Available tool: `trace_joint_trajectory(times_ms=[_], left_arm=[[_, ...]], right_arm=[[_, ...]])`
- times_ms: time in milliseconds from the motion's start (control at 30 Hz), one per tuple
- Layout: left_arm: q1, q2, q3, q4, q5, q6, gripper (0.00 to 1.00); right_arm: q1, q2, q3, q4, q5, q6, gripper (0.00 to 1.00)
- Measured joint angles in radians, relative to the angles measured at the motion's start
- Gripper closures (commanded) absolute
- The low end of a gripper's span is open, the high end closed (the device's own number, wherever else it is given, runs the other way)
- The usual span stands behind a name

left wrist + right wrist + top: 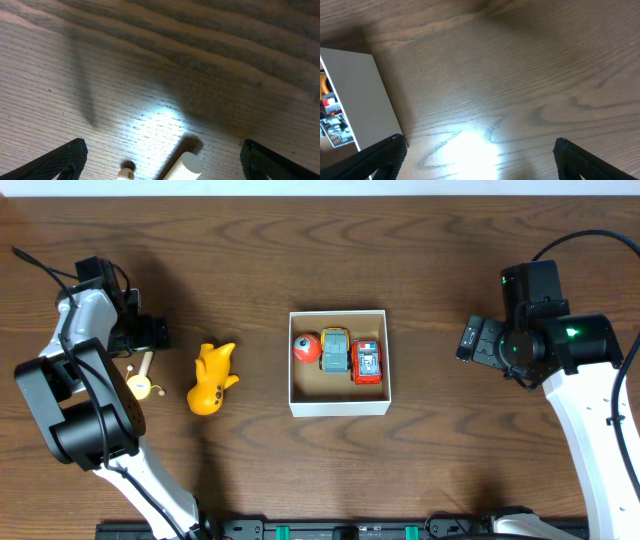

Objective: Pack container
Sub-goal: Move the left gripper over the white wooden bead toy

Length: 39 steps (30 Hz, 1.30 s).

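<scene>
The container [338,407], a square white-walled box with a brown floor, sits mid-table and holds a red ball [307,348], a grey-and-yellow car [335,351] and a red car [367,362]. To its left a yellow duck-like toy [211,378] lies on the table. A small yellow wooden toy with a pale peg [141,380] lies further left. My left gripper [148,340] hovers open over that peg [182,167], fingers [67,157] wide apart. My right gripper [466,340] stands open and empty to the right of the container, whose white wall [355,95] shows beside its left finger [377,157].
A small pale bead [126,173] lies beside the peg. Bare dark wood table [450,250] surrounds the box. A black rail [330,531] runs along the front edge, and both arms' white links stand at the table's left and right sides.
</scene>
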Motion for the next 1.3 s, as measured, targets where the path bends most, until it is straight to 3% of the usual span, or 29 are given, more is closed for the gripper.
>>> trace_joint_trajectory(times_ms=[933,1300], left_arm=[[0.000,0.000,-0.031,0.025,0.054,0.000,0.01],[0.000,-0.003,-0.051,0.042,0.097,0.003,0.19]], right_arm=[[0.000,0.000,0.000,-0.015,0.000,0.000,0.03],[0.000,0.000,0.000,-0.022,0.000,0.000,0.03]])
